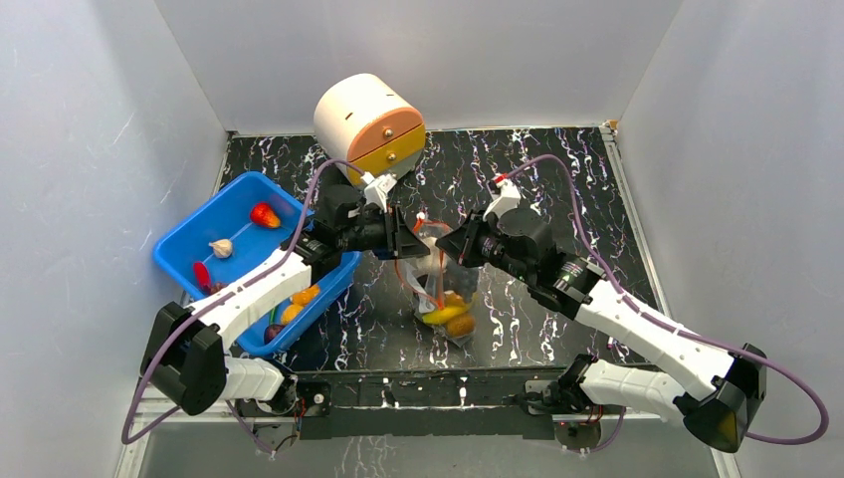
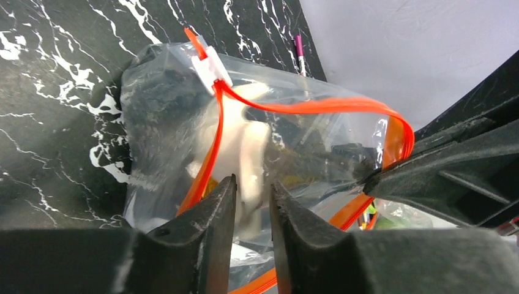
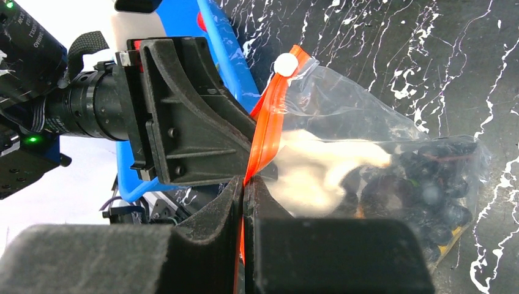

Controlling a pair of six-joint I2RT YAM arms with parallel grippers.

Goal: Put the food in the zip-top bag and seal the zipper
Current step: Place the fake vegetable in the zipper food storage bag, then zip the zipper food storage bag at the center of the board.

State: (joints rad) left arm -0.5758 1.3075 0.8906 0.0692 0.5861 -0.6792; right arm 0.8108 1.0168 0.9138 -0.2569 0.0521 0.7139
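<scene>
Though blurred, white label [image 3: 312,171] on zip-top bag [image 3: 379,110]

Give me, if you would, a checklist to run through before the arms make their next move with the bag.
1. Right gripper holding the zipper: ok, jaws shut on the orange strip.
2. Left gripper free of the zip-top bag: cannot tell; jaws narrowly parted at its mouth.
3. Mouth open for loading: ok, the strip loops open.
4. All food bagged: not ok; strawberry and garlic lie in the blue bin.
5. Zipper sealed: not ok.
6. White slider at the strip's end: ok.
</scene>
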